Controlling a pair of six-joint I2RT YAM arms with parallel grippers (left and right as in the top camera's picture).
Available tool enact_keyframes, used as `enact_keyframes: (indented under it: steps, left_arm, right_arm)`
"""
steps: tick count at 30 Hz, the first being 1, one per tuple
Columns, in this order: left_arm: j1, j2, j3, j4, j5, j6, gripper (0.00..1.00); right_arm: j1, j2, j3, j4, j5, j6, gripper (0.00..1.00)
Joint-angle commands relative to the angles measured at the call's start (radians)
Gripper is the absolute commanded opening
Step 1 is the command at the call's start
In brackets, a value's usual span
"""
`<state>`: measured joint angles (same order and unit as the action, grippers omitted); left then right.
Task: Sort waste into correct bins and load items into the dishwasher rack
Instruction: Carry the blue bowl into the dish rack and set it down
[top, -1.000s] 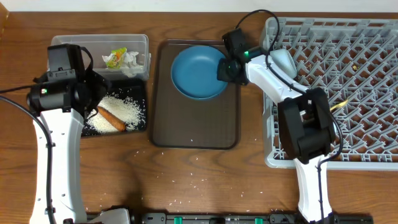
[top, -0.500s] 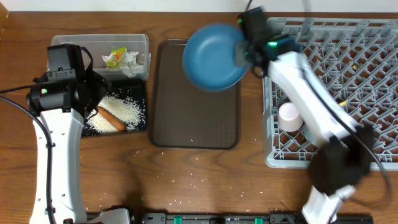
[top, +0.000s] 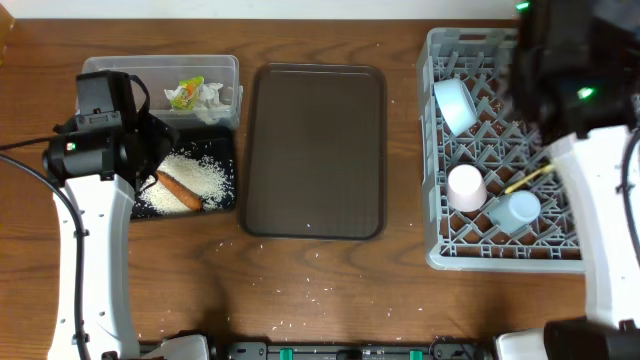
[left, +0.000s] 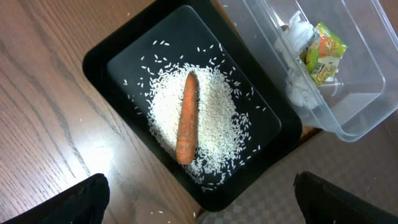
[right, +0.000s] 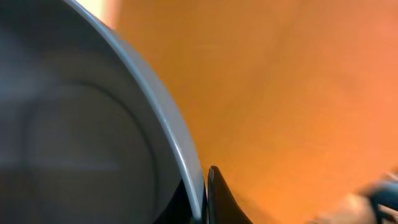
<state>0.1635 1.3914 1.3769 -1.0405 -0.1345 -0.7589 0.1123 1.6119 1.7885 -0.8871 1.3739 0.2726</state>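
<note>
My left gripper (left: 199, 208) is open and empty above the near corner of the black tray (left: 99, 56). The tray holds white rice (left: 217, 118) and the orange carrot (left: 186, 118). The clear tub (left: 367, 81) holds the tissue (left: 298, 87) and the yellow-green wrapper (left: 324, 53). My right gripper (right: 205, 193) is shut on the rim of the blue plate (right: 93, 124). In the overhead view the raised right arm (top: 590, 150) is blurred over the grey rack (top: 435, 255) and the plate is not visible. The rack holds the white bowl (top: 455, 103), the pinkish-white cup (top: 466, 187), the light-blue cup (top: 517, 211) and the yellow spoon (top: 530, 178).
The dark brown serving tray (top: 315, 150) lies between the bins and the rack with nothing on it. Loose rice grains (top: 320, 290) are scattered on the wooden table in front of it. The left arm (top: 95, 220) stands over the table's left side.
My right arm lifted the blue plate off the brown tray and carried it up and right over the rack. The plate has left the overhead view. The left arm has not moved.
</note>
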Motion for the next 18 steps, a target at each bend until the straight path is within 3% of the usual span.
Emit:
enact_keyframes:
  steps: [1,9,15,18]
  left_arm:
    - [0.005,-0.001,0.016,-0.003,-0.008,0.005,0.97]
    - [0.005,-0.001,0.016,-0.003,-0.008,0.005,0.97]
    - [0.005,-0.001,0.016,-0.003,-0.008,0.005,0.97]
    - [0.005,-0.001,0.016,-0.003,-0.008,0.005,0.97]
  right_arm:
    - [-0.095,0.020,-0.005,0.000,0.104,-0.056,0.01]
    - [-0.205,0.135,-0.005,0.054,-0.058,-0.178,0.01]
    - [-0.225,0.290,-0.005,0.214,-0.134,-0.640,0.01]
    - [-0.238,0.347,-0.005,0.279,-0.152,-0.726,0.01]
